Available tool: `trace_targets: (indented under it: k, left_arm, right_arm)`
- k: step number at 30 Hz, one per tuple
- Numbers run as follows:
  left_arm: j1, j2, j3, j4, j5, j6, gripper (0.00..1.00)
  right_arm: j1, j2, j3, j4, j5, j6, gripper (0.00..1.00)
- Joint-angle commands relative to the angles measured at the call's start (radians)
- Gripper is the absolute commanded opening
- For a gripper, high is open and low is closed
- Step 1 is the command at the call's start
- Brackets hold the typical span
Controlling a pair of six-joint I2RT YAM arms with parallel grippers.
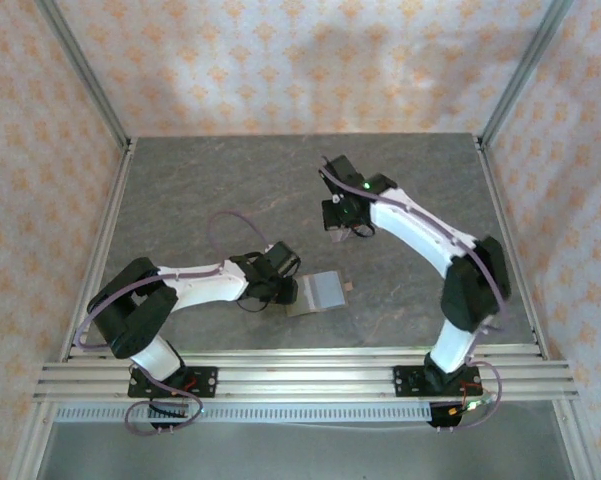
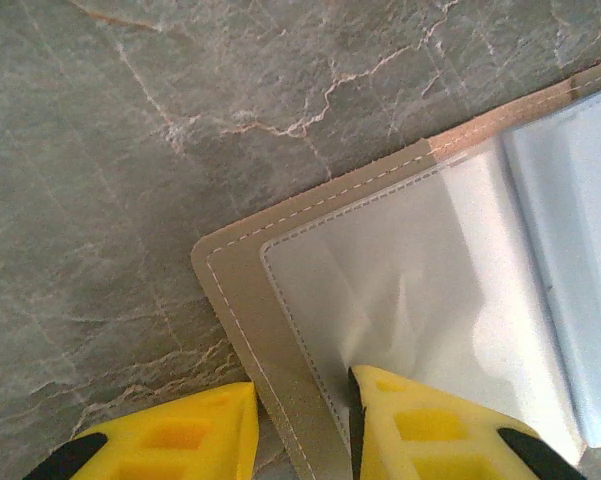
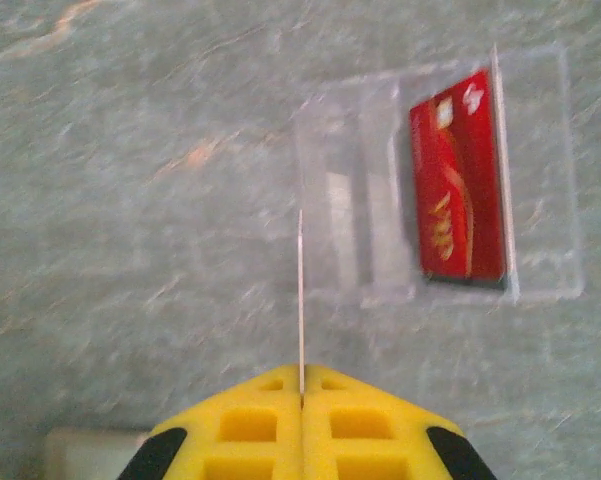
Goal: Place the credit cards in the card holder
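Down near the left arm, the wallet [image 1: 320,293] lies open and flat on the grey tabletop [image 1: 200,190], pale grey inside facing up. The left gripper [image 1: 278,280] sits low at the wallet's left edge.

From the left wrist, the left gripper [image 2: 300,435] has its jaws spread, straddling the wallet [image 2: 242,300] at its stitched olive border. One yellow finger [image 2: 170,440] is over bare stone outside the border. The other finger [image 2: 430,435] is over the clear sleeve [image 2: 400,270] inside, at the sleeve's edge; whether it presses down I cannot tell. A pale blue panel [image 2: 580,250] lies further along the open wallet.

The right gripper [image 1: 338,218] is further back on the tabletop, well apart from the wallet.

From the right wrist, the right gripper [image 3: 302,400] has its jaws pressed together, pinching a card [image 3: 301,300] seen edge-on as a thin pale line running straight out from the fingertips. Its colour cannot be told from this angle. Beyond it on the stone sits a clear rack [image 3: 340,200], and a red card [image 3: 460,190] lies in the rack's middle slot. The pinched card's far end overlaps the rack's left part in this view; whether they touch I cannot tell.
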Motion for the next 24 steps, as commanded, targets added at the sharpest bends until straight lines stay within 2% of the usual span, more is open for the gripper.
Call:
trace_targets:
  k: [1,6,12,17,24]
  left_arm:
    - [-0.007,0.042,-0.044,0.051,0.000,0.003,0.28]
    - [-0.007,0.039,-0.051,0.060,-0.014,0.005,0.26]
    - [-0.011,0.045,-0.068,0.074,-0.026,0.000,0.24]
    - [-0.014,0.060,-0.077,0.086,-0.042,-0.006,0.24]
    - [-0.020,0.069,-0.071,0.083,-0.055,-0.017,0.23]
  right_arm:
    - [0.005,-0.125,-0.208,0.203,-0.167,0.091,0.00]
    - [0.034,-0.241,-0.480,0.481,-0.310,0.183,0.00]
    - [0.052,-0.276,-0.710,0.821,-0.436,0.295,0.00]
    - [0.054,-0.265,-0.808,0.957,-0.448,0.325,0.00]
    - [0.054,-0.212,-0.859,1.056,-0.468,0.359,0.00]
